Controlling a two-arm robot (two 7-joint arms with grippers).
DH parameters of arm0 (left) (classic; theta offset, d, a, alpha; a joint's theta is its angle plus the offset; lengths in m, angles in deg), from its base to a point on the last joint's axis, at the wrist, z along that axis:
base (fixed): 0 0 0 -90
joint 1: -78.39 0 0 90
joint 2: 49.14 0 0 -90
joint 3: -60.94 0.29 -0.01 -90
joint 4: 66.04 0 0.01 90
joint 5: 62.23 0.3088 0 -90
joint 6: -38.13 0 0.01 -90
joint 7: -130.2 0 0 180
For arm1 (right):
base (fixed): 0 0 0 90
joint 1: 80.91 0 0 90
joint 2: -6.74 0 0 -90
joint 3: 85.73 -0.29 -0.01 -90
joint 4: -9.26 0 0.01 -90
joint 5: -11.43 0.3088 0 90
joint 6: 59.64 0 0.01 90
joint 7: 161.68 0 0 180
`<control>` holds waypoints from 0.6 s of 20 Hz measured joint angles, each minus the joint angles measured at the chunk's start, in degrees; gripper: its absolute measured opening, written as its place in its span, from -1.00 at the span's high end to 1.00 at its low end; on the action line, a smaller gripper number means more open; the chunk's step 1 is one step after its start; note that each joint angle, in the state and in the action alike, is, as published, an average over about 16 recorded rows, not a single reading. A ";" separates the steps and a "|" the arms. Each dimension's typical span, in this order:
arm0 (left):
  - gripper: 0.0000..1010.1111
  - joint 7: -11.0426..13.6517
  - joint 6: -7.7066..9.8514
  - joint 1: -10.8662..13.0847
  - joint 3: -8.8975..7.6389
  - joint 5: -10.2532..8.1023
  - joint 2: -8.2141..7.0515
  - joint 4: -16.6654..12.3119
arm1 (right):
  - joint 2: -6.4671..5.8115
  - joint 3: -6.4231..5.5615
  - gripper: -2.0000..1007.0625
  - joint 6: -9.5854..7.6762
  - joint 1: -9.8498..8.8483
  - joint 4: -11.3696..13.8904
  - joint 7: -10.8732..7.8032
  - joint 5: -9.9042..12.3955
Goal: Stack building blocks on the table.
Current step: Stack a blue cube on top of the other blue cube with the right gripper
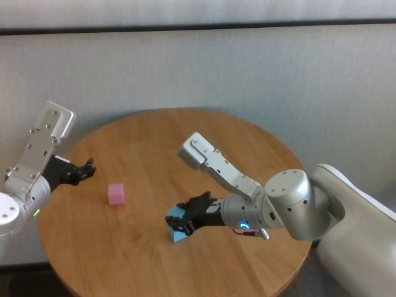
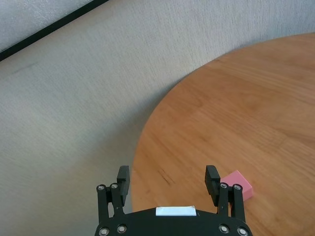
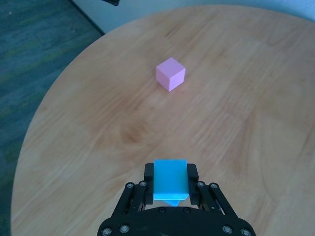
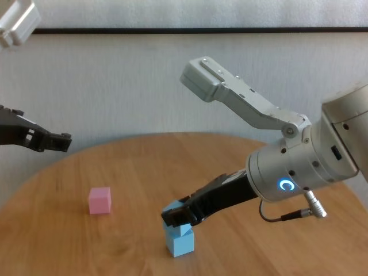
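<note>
The round wooden bench [image 1: 247,154] is warm orange-brown with fine grain lines. One small matte cube [image 1: 116,193] is plain pink; two matte cubes [image 4: 179,237], stacked at lower centre of the chest view, are plain light blue. Both end effectors are black: left end effector [image 2: 169,182], right end effector [image 3: 170,183].

Items shown, by kind. Building blocks: three in all. Light blue blocks: two, an upper blue block [image 4: 174,225] resting on a lower blue block [image 4: 181,244]. Pink blocks: one, the pink block [image 1: 116,193]. Round wooden surface [image 1: 154,142]: one. Robot arms: two, each with one end effector, namely the left end effector [image 1: 90,167] and the right end effector [image 1: 176,221].
</note>
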 joint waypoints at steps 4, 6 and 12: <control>-0.98 0.00 0.00 0.00 0.00 0.00 0.00 0.00 | 0.39 -0.23 0.26 0.25 0.18 -0.67 0.04 -0.08; -0.98 0.00 0.00 0.00 0.00 0.00 0.00 0.00 | 0.56 -0.31 0.26 0.29 0.28 -0.97 0.06 -0.11; -0.98 0.00 0.00 0.00 0.00 0.00 0.00 0.00 | 0.88 -0.42 0.26 0.18 0.50 -1.59 -0.01 -0.15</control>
